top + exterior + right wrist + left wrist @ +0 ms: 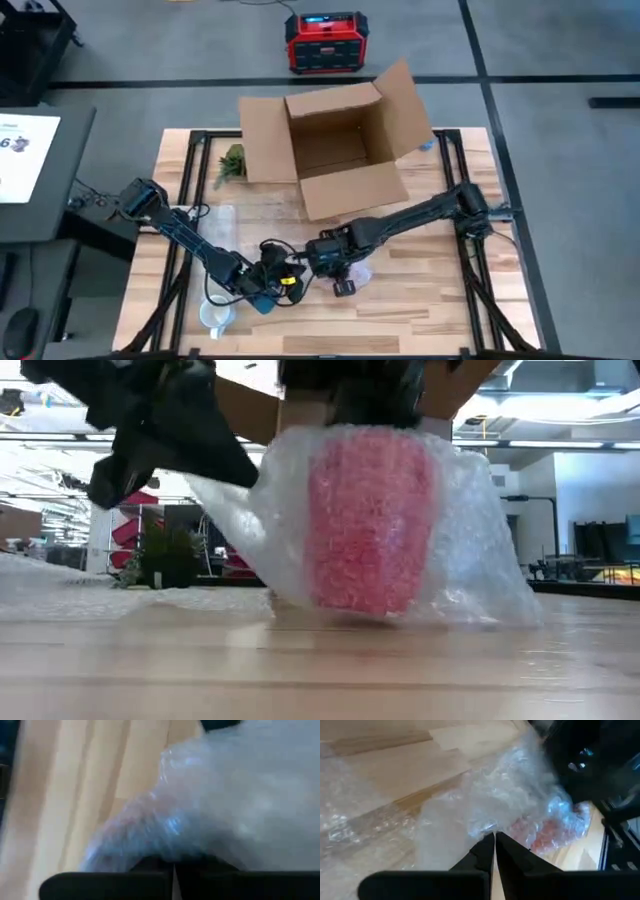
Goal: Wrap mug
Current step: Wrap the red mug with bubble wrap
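High view: wooden table (420, 290); open cardboard box (335, 145) at the far side, small green plant (233, 162) just left of it. Both arms meet near the table's near-centre. Left gripper (268, 290) and right gripper (345, 275) are crowded together there; the mug is hidden beneath them. Red-and-black case (322, 42) on grey floor beyond.

Low view: pink mug (370, 520), upright on the table, draped in bubble wrap (470, 540); arm tops cut off.

Left wrist view: fingers (484, 851) pinched together on the bubble wrap's edge; pink shows through.

Right wrist view: blurred bubble wrap fills the right and lower middle of the frame; fingers closed against it, but whether they grip it cannot be told.
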{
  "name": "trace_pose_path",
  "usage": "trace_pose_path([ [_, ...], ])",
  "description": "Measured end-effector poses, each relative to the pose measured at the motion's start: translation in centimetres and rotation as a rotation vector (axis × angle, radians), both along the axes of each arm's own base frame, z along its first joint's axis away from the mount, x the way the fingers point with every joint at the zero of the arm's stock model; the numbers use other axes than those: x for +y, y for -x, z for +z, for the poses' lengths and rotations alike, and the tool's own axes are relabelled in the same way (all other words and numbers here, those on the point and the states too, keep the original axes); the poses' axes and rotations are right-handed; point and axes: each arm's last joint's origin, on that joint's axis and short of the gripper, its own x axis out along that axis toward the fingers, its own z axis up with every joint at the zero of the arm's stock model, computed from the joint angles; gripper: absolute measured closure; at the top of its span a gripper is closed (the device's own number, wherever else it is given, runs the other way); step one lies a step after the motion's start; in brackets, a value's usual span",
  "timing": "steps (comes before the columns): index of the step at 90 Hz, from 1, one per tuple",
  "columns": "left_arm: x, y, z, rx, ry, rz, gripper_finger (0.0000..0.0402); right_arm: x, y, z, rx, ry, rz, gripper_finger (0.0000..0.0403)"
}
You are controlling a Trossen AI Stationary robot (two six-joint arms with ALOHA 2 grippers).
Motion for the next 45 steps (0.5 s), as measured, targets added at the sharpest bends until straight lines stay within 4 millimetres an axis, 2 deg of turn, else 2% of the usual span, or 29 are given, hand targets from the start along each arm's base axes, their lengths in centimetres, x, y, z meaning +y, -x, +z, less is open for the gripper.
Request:
trace_pose_path([
  [14, -0.4, -0.4, 1.1, 0.033, -0.026, -0.038, 0.0402, -0.4, 1.7, 3.2, -0.018, -0.033, -0.055, 0.0403],
  [24, -0.5, -0.6, 1.5, 0.04, -0.042, -0.063, 0.0402, -0.5, 2.5, 4.2, -0.004, -0.047, -0.094, 0.0403],
  [32, -0.5, -0.7, 1.5, 0.055, -0.038, -0.087, 0.0402, -0.4, 3.1, 3.6, 0.045, -0.018, -0.111, 0.0403],
  [45, -0.4, -0.4, 1.2, 0.11, -0.031, -0.118, 0.0402, -0.3, 3.1, 0.6, 0.048, -0.033, -0.131, 0.0403],
])
